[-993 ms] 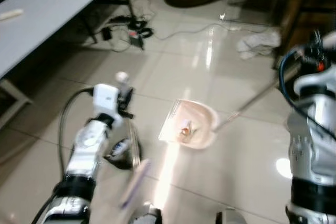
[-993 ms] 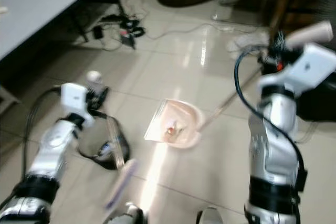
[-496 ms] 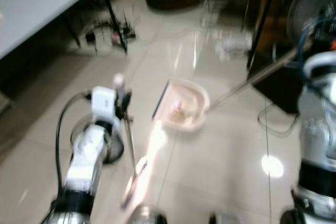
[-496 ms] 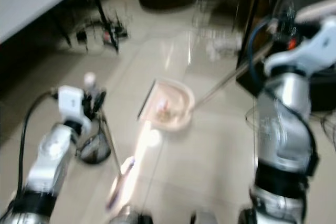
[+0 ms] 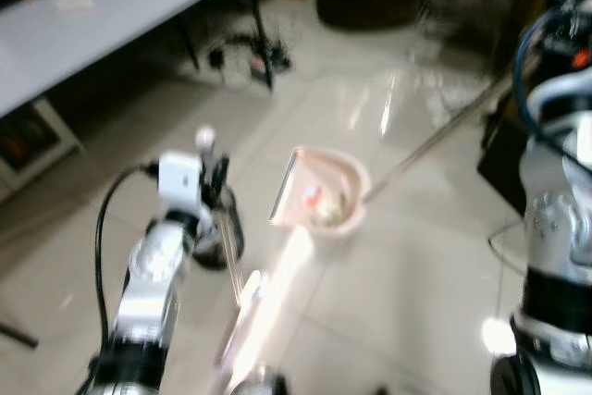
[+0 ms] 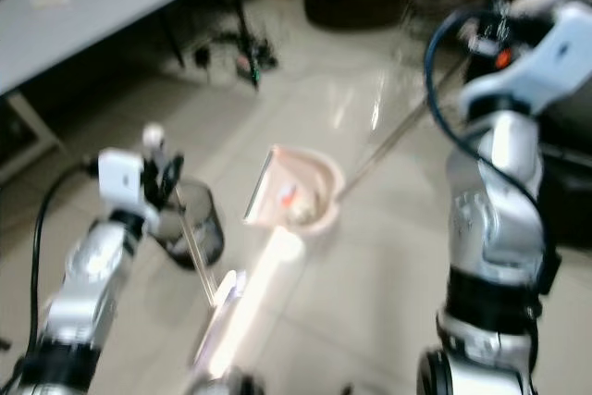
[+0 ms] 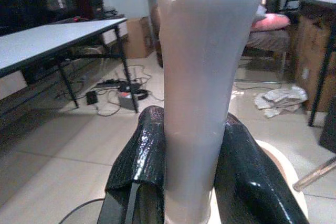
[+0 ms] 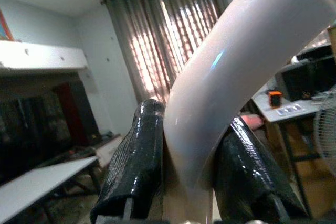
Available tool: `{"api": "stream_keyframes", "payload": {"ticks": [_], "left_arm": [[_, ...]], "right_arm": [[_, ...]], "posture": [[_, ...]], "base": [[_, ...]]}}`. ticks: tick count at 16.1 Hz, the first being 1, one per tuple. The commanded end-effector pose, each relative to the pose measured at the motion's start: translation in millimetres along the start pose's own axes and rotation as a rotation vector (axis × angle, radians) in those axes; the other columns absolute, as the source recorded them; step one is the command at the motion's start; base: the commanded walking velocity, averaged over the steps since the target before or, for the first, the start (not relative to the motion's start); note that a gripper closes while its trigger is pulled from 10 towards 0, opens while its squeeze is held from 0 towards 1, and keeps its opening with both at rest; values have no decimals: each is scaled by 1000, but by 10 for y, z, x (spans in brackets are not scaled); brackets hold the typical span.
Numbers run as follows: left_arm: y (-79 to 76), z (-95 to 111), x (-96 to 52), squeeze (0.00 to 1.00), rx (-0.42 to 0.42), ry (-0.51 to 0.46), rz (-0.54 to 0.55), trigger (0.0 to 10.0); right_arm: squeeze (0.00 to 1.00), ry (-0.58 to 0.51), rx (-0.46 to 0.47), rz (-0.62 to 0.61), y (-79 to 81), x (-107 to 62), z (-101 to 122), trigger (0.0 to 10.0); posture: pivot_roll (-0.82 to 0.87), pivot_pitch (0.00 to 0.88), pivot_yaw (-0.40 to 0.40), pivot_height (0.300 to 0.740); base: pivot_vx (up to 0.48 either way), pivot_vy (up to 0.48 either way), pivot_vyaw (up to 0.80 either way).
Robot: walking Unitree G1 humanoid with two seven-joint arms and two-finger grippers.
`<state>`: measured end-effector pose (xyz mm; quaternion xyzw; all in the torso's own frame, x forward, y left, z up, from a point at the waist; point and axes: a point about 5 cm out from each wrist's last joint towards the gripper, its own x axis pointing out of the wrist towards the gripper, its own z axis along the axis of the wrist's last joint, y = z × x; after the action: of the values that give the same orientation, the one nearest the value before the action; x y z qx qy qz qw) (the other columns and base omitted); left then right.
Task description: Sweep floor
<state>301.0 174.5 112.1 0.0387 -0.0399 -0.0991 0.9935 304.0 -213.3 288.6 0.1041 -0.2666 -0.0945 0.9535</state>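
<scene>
We are holding two tools, one in each gripper. Our left gripper (image 7: 191,171) is pinching the broom handle (image 7: 207,77) between its two black fingers (image 7: 144,156), which are closing tight on either side of the pale shaft. In the head views the thin broom shaft (image 5: 227,247) is slanting down from that gripper toward the floor near our feet, and the blurred broom head (image 5: 242,321) is lying on the tiles below and behind the gripper.

Our right gripper (image 8: 191,166) is clamping the curved pale dustpan handle (image 8: 220,77), again with two fingers (image 8: 136,161) pressing on its sides. From this gripper, held high at our right side, the one long dustpan pole (image 5: 435,141) is running down and across to the single pink dustpan (image 5: 319,201), which is held up above the tiled floor (image 5: 416,256) ahead of us, between the two arms and just beyond the left gripper. Inside the pan we are seeing a small heap of debris (image 5: 314,199), too blurred to count its pieces.

Just beside the left gripper, one dark round container (image 6: 194,228) is standing on the floor. Further out past that gripper, one long grey table (image 5: 120,6) is standing over a tangle of cables (image 5: 245,53). Beyond the dustpan, one crumpled white cloth (image 7: 281,100) is lying on the tiles.
</scene>
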Motion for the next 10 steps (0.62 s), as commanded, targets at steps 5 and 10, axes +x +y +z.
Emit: {"api": "stream_keyframes", "payload": {"ticks": [5,10], "left_arm": [[38,108,26,0,20,-42,8,10000],[38,108,26,0,20,-42,8,10000]], "right_arm": [[0,-46,21,19,45,24,105,10000],[0,-46,21,19,45,24,105,10000]], "posture": [[-38,52,108,740],[-38,52,108,740]], "base": [[304,0,800],[304,0,800]]}}
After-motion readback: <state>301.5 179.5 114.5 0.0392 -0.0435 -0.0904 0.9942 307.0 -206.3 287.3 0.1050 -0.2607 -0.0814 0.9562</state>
